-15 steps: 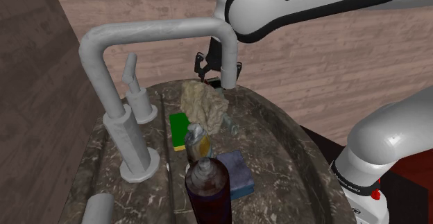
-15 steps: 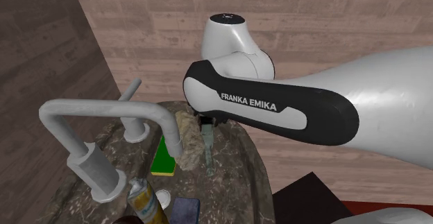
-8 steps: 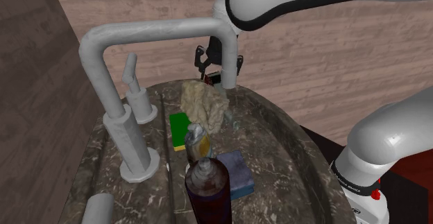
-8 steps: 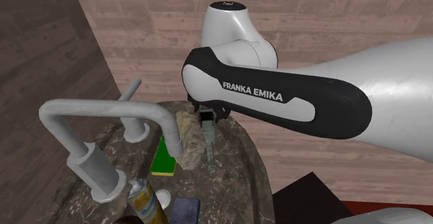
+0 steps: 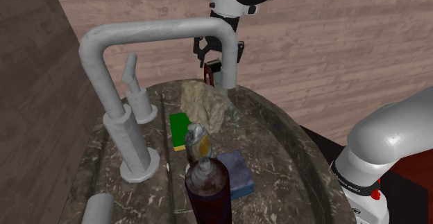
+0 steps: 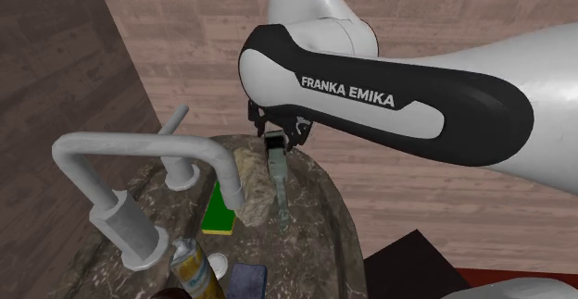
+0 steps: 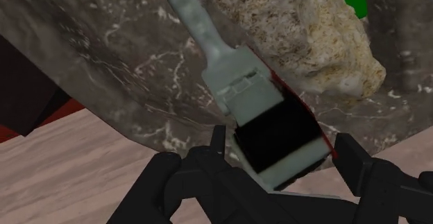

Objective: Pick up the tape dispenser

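The tape dispenser (image 7: 253,98) is a long grey-green piece with a black block and a red edge at its upper end. My black gripper (image 7: 280,145) is shut on that upper end, with a finger on each side of it. In the shoulder view the gripper (image 5: 221,64) hangs above the far rim of the dark marble sink (image 5: 284,153), and the dispenser (image 5: 229,98) dangles from it beside a beige lump. In the second exterior view the dispenser (image 6: 278,184) hangs nearly straight down from the gripper (image 6: 275,140).
A tall grey faucet (image 5: 111,56) arches over the basin close to the gripper. A beige rough lump (image 5: 202,106), a green sponge (image 5: 179,127), a tube (image 5: 196,143), a brown bottle (image 5: 207,188) and a blue block (image 5: 237,170) lie in the sink.
The gripper has risen with the tape dispenser clasped in it. The arm's forearm has moved up and out of the shoulder view's top. The other things stayed put.
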`<move>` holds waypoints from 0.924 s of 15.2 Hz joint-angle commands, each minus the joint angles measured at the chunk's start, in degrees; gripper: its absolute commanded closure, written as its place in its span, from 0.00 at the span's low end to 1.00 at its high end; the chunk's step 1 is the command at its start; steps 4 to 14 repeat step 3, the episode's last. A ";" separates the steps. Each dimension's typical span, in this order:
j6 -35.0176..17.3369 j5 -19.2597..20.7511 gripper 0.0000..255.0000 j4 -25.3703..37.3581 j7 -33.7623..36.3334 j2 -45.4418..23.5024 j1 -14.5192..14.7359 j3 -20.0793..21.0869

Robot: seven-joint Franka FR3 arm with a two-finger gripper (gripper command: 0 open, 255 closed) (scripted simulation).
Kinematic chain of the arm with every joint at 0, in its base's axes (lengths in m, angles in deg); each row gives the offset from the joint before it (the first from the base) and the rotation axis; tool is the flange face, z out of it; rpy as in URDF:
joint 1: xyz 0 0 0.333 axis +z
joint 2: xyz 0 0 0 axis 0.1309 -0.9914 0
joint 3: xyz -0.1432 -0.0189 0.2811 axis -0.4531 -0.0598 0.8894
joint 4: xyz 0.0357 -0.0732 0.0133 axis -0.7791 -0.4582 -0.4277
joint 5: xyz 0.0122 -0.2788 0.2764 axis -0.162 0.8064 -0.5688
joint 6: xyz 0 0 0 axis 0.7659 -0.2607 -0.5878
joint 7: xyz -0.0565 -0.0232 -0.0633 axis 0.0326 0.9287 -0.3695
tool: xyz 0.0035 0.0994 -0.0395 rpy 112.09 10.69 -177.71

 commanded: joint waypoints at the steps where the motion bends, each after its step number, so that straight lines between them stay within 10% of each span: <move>1: 1.45 0.21 1.00 1.51 0.08 -0.05 -0.12 -0.26; 14: 1.56 0.22 1.00 1.63 0.09 -0.06 -0.13 -0.28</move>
